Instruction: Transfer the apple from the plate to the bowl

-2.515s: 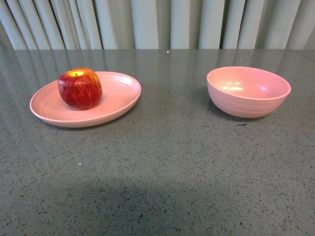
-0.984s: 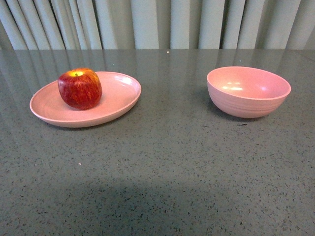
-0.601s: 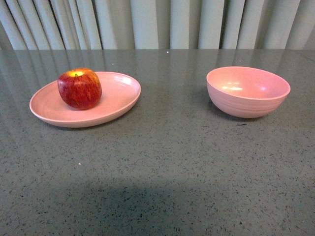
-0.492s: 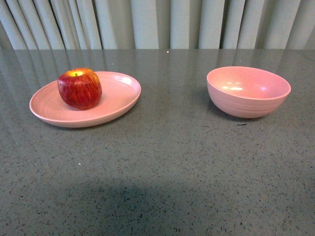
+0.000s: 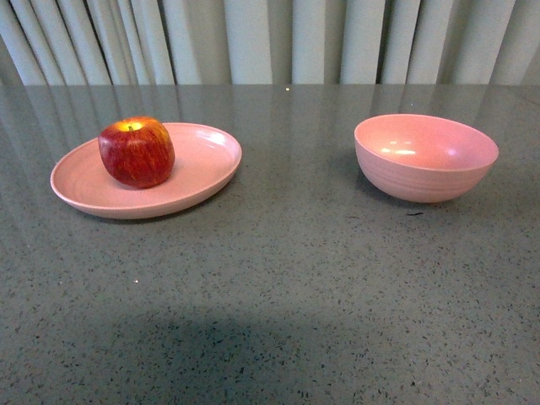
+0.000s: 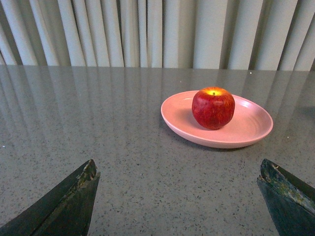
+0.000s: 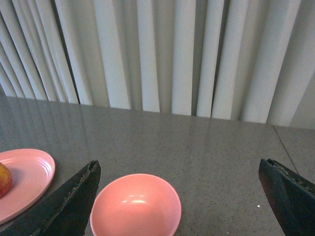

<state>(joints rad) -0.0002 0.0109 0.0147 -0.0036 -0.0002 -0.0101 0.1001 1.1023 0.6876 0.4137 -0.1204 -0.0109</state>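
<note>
The red apple with a yellow stem dip sits upright on the shallow pale pink plate at the left of the grey table. The deep pink bowl stands empty at the right. Neither arm shows in the front view. My left gripper is open and empty, well short of the plate and apple. My right gripper is open and empty, above and short of the bowl; the plate's edge and a sliver of apple show beside it.
Pale pleated curtains hang behind the table's far edge. The speckled grey tabletop stretches between plate and bowl, with a dark shadow over its near part.
</note>
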